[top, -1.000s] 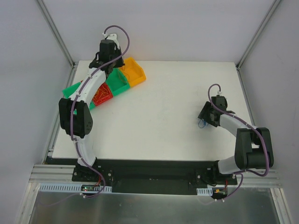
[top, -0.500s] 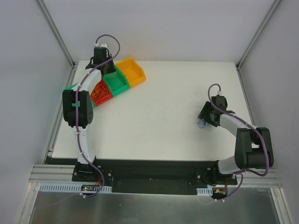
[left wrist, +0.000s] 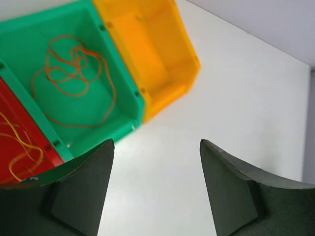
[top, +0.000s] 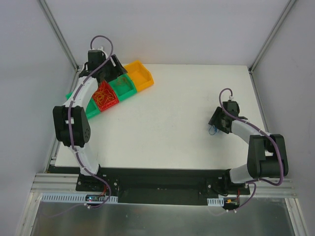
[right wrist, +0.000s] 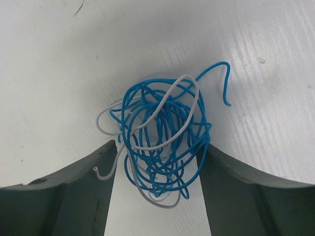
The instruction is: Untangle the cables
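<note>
A clump of blue and white cables lies on the white table, seen small in the top view. My right gripper stands open around it, one finger on each side, and the blue loops touch the right finger. My left gripper is open and empty, hovering at the table's far left above the bins. A loose orange cable rests in the green bin. Thin yellow cables lie in the red bin.
An empty yellow bin stands right of the green bin. A second green bin lies partly under the left arm. Metal frame posts rise at the table's far corners.
The left arm has shifted slightly left above the bins, and its gripper has gone from shut to open. The right arm and the blue clump have not moved.
</note>
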`<state>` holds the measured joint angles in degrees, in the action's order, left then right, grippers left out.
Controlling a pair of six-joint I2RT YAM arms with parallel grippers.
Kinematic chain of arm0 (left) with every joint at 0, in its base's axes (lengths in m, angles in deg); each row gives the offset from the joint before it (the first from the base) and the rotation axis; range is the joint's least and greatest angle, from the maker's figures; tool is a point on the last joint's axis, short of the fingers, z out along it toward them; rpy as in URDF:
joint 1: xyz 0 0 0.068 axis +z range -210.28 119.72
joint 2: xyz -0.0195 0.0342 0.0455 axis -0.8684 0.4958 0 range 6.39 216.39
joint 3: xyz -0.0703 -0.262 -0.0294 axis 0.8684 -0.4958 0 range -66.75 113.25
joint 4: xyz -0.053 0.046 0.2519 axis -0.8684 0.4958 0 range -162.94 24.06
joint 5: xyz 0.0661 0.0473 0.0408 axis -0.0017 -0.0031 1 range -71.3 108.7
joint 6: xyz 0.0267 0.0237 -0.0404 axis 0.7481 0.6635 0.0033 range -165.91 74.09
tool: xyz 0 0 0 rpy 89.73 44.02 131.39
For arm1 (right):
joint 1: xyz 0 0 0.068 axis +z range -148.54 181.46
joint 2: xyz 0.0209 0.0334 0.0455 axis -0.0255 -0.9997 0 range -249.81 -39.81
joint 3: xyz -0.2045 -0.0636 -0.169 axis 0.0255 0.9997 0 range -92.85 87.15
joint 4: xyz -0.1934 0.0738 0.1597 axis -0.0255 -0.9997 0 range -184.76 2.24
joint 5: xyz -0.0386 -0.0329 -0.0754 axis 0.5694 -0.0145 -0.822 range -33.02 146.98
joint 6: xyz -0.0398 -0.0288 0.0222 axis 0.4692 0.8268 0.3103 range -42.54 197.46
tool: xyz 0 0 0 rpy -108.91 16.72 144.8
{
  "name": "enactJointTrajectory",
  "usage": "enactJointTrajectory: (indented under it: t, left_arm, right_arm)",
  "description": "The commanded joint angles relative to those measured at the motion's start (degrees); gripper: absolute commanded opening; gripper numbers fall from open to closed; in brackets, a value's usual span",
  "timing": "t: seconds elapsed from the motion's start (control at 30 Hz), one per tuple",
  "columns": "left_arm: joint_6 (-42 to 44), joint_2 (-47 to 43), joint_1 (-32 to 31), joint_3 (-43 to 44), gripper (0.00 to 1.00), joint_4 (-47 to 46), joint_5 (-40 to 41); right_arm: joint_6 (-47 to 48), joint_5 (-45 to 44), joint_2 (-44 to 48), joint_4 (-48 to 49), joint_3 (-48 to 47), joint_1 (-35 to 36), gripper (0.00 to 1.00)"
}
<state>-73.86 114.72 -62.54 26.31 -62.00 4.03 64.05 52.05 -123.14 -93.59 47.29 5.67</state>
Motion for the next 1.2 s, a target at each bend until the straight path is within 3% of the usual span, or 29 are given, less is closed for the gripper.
enactJointTrajectory:
  t: [0.0,0.2,0.3,0.43,0.63,0.83,1.03,1.17]
  left_arm:
    - [-7.1,-11.2,-1.3,-7.9,0.7,-0.3,-11.7]
    - [-3.5,-20.1,-7.7,-18.1,0.71,-0.5,-17.2]
    - [-0.7,-23.0,-13.2,-19.7,0.72,-0.1,-15.8]
    - [0.2,-21.5,-19.3,-17.4,0.72,1.7,-18.8]
    - [-3.0,-18.2,-20.4,-17.3,0.67,1.5,-22.9]
    - [-3.1,-18.4,-22.6,-16.5,0.66,1.5,-25.5]
    - [-3.2,-17.6,-24.3,-16.2,0.65,1.4,-26.8]
    - [-2.7,-17.4,-25.2,-16.1,0.66,1.5,-26.7]
  right_arm:
    - [-0.1,2.3,-2.0,-3.4,0.6,0.3,0.67]
    - [2.5,-0.8,0.5,-3.3,1.0,5.1,0.7]
    - [3.0,1.7,2.1,-3.4,1.3,8.6,0.68]
    - [-0.6,7.6,3.1,-3.1,1.5,18.4,0.67]
    - [-4.2,10.1,9.4,-2.8,1.0,30.6,0.67]
    - [-2.3,-2.7,19.2,-15.5,-3.0,26.0,0.68]
    - [-3.1,-1.8,21.3,-19.6,-3.8,14.3,0.65]
    - [-0.1,-3.4,20.0,-19.6,-5.9,11.7,0.61]
